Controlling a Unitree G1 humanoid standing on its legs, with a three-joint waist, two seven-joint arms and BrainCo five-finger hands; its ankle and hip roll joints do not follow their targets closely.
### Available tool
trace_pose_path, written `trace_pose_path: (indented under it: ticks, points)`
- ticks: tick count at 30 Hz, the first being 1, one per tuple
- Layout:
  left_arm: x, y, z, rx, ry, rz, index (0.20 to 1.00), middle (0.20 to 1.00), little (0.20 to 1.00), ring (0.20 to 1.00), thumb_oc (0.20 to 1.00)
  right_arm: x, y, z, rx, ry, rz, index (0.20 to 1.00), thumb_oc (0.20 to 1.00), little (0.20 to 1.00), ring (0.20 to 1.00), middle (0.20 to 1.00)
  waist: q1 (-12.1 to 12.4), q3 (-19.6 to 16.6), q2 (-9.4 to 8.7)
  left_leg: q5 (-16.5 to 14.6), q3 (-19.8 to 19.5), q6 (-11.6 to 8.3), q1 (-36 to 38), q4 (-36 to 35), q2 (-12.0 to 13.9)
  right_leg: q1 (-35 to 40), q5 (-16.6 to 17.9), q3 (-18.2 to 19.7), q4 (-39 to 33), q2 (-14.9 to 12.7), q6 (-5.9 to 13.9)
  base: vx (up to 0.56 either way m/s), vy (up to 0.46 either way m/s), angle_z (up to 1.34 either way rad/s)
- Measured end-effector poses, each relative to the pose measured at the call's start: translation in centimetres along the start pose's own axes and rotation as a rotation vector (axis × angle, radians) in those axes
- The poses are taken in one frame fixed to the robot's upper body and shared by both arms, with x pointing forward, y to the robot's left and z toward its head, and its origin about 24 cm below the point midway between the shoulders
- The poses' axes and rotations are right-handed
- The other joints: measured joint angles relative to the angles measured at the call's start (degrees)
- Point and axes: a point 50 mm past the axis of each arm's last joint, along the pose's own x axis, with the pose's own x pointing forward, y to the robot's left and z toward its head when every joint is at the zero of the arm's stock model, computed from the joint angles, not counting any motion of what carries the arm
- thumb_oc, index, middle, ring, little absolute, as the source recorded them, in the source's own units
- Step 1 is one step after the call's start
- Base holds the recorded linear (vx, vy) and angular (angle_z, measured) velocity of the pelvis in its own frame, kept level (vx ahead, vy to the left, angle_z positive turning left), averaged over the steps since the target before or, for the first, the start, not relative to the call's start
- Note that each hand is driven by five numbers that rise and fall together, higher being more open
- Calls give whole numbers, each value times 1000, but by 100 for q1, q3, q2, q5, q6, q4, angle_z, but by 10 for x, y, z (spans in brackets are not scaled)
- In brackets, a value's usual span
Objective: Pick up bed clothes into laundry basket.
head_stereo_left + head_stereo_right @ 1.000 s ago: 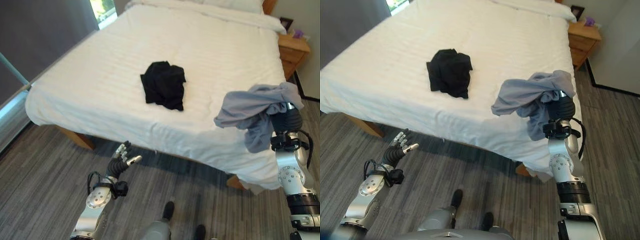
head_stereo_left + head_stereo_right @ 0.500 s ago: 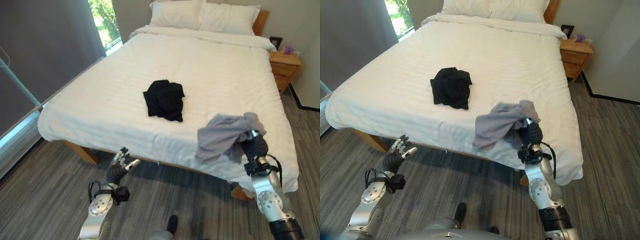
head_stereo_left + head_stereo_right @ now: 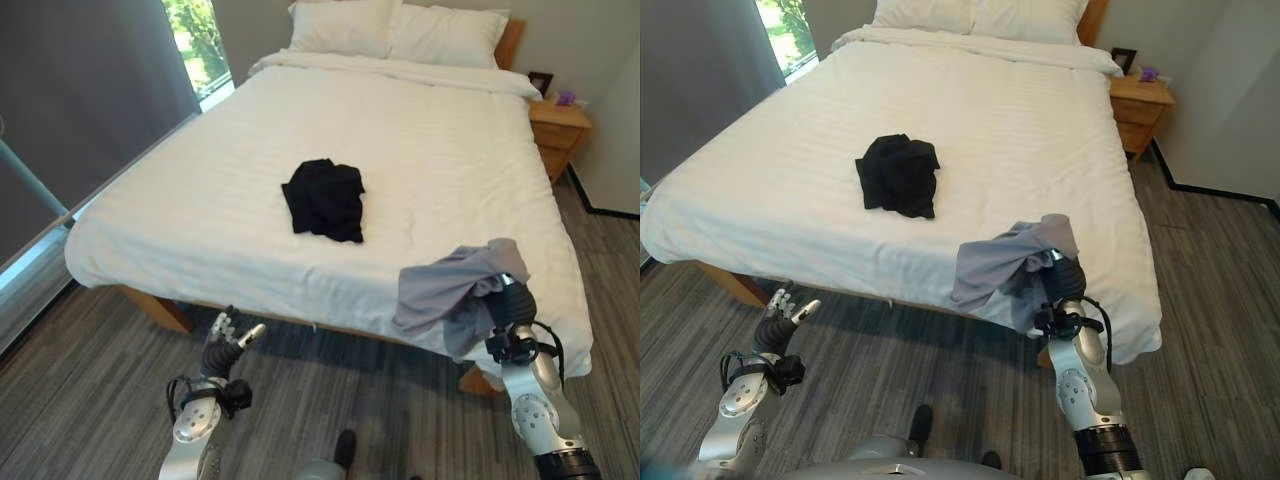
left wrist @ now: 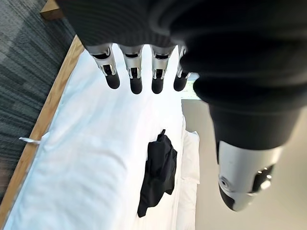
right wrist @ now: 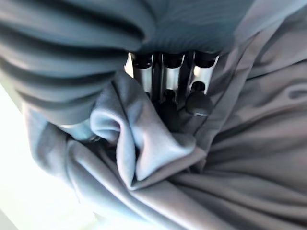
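Since the last frame my left hand (image 3: 222,340) has moved a bit over the floor (image 3: 90,400) by the bed's foot, fingers straight and relaxed, holding nothing — the left wrist view confirms that, w/ the fingertips (image 4: 135,86) spread in a row. Right hand (image 3: 510,305) sits about where it was, at the bed's near right corner, and the camera has shifted slightly.

Right hand is clenched round the grey garment (image 3: 450,290); in the right wrist view the fingers (image 5: 165,72) curl into a bunched fold of the grey cloth. Cloth hangs off the hand to its left and below, draped in front of the bed's (image 3: 420,150) edge, lifted clear of the sheet as far as I can tell.

Black garment (image 3: 324,198) lies crumpled near the middle of the white sheet, well apart from both hands — also seen past my left fingers in the wrist view. Two pillows (image 3: 400,28) at the head end, wooden nightstand (image 3: 558,125) beside the bed on the right w/ a small purple item on top. Window (image 3: 195,45) at far left.
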Motion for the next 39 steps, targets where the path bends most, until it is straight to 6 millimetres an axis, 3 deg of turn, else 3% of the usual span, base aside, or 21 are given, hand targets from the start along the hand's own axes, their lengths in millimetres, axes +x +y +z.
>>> trace_pose_path:
  ticks: [1, 3, 4, 5, 8, 11, 12, 13, 14, 15, 18, 22, 24, 27, 28, 30, 31, 32, 33, 37, 39]
  points:
    - [3, 0, 2, 10, -6, 2, 1000, 1000, 1000, 1000, 1000, 1, 0, 1, 1, -7, -6, 200, 200, 200, 200, 200, 54, 23, -11, -211, 16, 159, -42, 187, -63, -121, -7, -12, 194, -116, 32, 51, 196, -27]
    - [5, 3, 7, 18, -25, 9, 1000, 1000, 1000, 1000, 1000, 2, 2, 0, 4, -8, 2, 200, 200, 200, 200, 200, 106, 4, 50, -259, 65, 255, -11, 148, -127, -301, -119, 17, 605, -225, 162, 38, 206, -35]
    - [9, 1, 9, 15, -35, 10, 1000, 1000, 1000, 1000, 1000, 3, 6, 0, 10, -10, 12, 200, 200, 200, 200, 200, 119, 69, 157, -351, 36, 410, 13, 145, -117, -707, -291, 32, 1521, -307, 294, 84, 244, 1]
    - [12, -2, 14, 13, -53, 4, 1000, 1000, 1000, 1000, 1000, 3, 10, -4, 25, -1, 20, 200, 200, 200, 200, 200, -28, 116, 249, -355, 36, 450, 48, 178, -80, -1063, -390, 71, 2391, -361, 269, 72, 162, 21]
    - [17, -5, 28, 35, -108, -25, 1000, 1000, 1000, 1000, 1000, 1, 16, -12, 37, 29, 47, 200, 200, 200, 200, 200, -51, 328, 240, -349, 45, 655, 193, 377, -49, -1598, -418, 245, 3752, -498, 222, 154, 10, 20]
    - [16, -3, 35, 51, -134, -30, 1000, 1000, 1000, 1000, 1000, 1, 16, -12, 44, 28, 51, 200, 200, 200, 200, 200, -50, 386, 168, -367, -124, 653, 173, 341, 0, -1596, -466, 141, 3047, -502, 247, 283, -148, 28]
    - [16, -4, 36, 52, -143, -32, 1000, 1000, 1000, 1000, 1000, 0, 16, -13, 46, 31, 50, 200, 200, 200, 200, 200, -98, 422, 153, -400, -316, 601, 110, 314, 98, -1363, -498, 261, 2245, -213, 286, 214, -190, 63]
    - [18, 0, 40, 72, -155, -31, 1000, 1000, 1000, 1000, 1000, 0, 16, -16, 58, 38, 46, 200, 200, 200, 200, 200, -192, 471, -181, -497, -346, 518, 38, 443, -113, -1246, -634, 443, 1551, -186, 306, 216, -189, 59]
    - [18, 0, 40, 74, -156, -31, 1000, 1000, 1000, 1000, 1000, -1, 17, -16, 61, 38, 46, 200, 200, 200, 200, 200, -202, 472, -214, -508, -345, 526, 24, 475, -145, -1238, -649, 458, 1520, -202, 308, 218, -278, 115]
    - [21, -6, 38, 106, -147, -45, 1000, 1000, 1000, 1000, 1000, -5, 1, -14, 14, 54, 3, 200, 200, 200, 200, 200, -381, 627, -255, -565, -639, 625, -55, 889, -211, -939, -216, 965, 1258, 8, 315, 109, -157, 91]
    - [10, -1, 29, 128, -120, -48, 1000, 1000, 1000, 1000, 1000, -15, -8, -16, 26, 70, -18, 200, 200, 200, 200, 200, -248, 621, -248, -458, -648, 448, 225, 428, 58, -683, -40, 738, 911, 177, 69, 227, -224, 29]
    - [15, -8, 35, 131, -145, -82, 1000, 1000, 1000, 1000, 1000, -18, -17, -9, 13, 60, -36, 200, 200, 200, 200, 200, -422, 634, -192, -466, -927, 320, 221, 491, 205, -155, 182, 295, 328, 365, -79, 98, -144, 48]
    - [22, -11, 48, 173, -188, -123, 1000, 1000, 1000, 1000, 1000, -16, -24, -2, 3, 40, -55, 200, 200, 200, 200, 200, -443, 628, -173, -554, -1025, 116, 177, 751, 264, -10, 178, 102, 240, 444, -196, 56, -35, 39]
    - [30, -14, 65, 219, -242, -143, 1000, 1000, 1000, 1000, 1000, -15, -28, 5, -3, 12, -68, 200, 200, 200, 200, 200, -499, 663, -63, -610, -957, 96, 119, 740, 376, 113, 167, -83, 161, 482, -300, 141, -4, 39]
    - [38, -18, 80, 266, -283, -162, 1000, 1000, 1000, 1000, 1000, -15, -31, 8, -20, 8, -70, 200, 200, 200, 200, 200, -555, 681, -30, -654, -492, 35, 20, 748, 528, 168, 199, -242, 32, 454, -354, 141, -10, 63]
    - [53, -20, 113, 365, -375, -167, 1000, 1000, 1000, 1000, 1000, -13, -30, 11, -33, 9, -62, 200, 200, 200, 200, 200, -634, 715, -50, -620, -125, 19, 16, 628, 586, 194, 123, -354, 35, 283, -401, 116, 16, 47]
    - [56, -21, 122, 403, -403, -166, 1000, 1000, 1000, 1000, 1000, -13, -29, 13, -45, 6, -47, 200, 200, 200, 200, 200, -653, 704, -5, -615, -114, 25, 52, 593, 588, 195, 110, -316, 37, 262, -340, 127, 49, -2]
    - [58, -22, 130, 433, -429, -169, 1000, 1000, 1000, 1000, 1000, -11, -27, 17, -61, -1, -27, 200, 200, 200, 200, 200, -648, 696, 149, -611, -124, 32, 162, 544, 657, 209, 80, -286, 34, 287, -257, 141, 78, -29]
    - [61, -20, 140, 456, -455, -157, 1000, 1000, 1000, 1000, 1000, -10, -24, 19, -64, -7, -10, 200, 200, 200, 200, 200, -669, 691, 289, -322, -66, 9, 253, 441, 700, 225, 82, -128, 10, 272, -150, 97, 58, -37]
    - [85, -31, 185, 599, -540, -137, 1000, 1000, 1000, 1000, 1000, -12, -16, 7, -43, 48, 20, 200, 200, 200, 200, 200, -692, 675, 110, -240, 200, 127, 318, 199, 515, 50, 190, 94, 16, 60, 30, 155, 119, -23]
    - [100, -24, 201, 674, -508, -91, 1000, 1000, 1000, 1000, 1000, -13, -5, -1, -18, 82, 62, 200, 200, 200, 200, 200, -708, 669, 5, -234, 347, 132, 339, 93, 503, -63, 221, 261, 5, 40, 63, 57, 75, -44]
